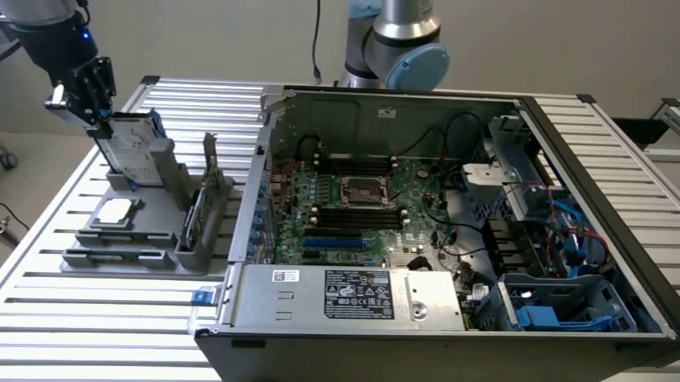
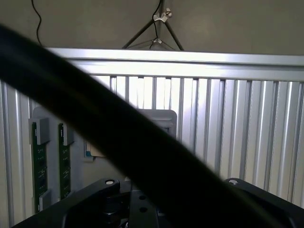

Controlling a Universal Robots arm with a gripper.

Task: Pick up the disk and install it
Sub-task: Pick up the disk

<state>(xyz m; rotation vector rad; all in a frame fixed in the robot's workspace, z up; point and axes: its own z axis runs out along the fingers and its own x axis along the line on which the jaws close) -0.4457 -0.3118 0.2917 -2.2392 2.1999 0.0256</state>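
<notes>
Gripper (image 1: 98, 119) at the top corner of the disk (image 1: 136, 153), which stands tilted in the grey rack (image 1: 159, 199). Closed on it or not, I cannot tell. By my reading the pickup is in its early stage, the lift still to come, and the install is all to do: the open computer case (image 1: 393, 97) lies well off to the gripper's side, toward the exterior view's right. Disk's a flat silver-grey slab, white label, blue plastic frame. Rack looks matte and moulded, on a ribbed aluminium table (image 1: 95, 318).
</notes>
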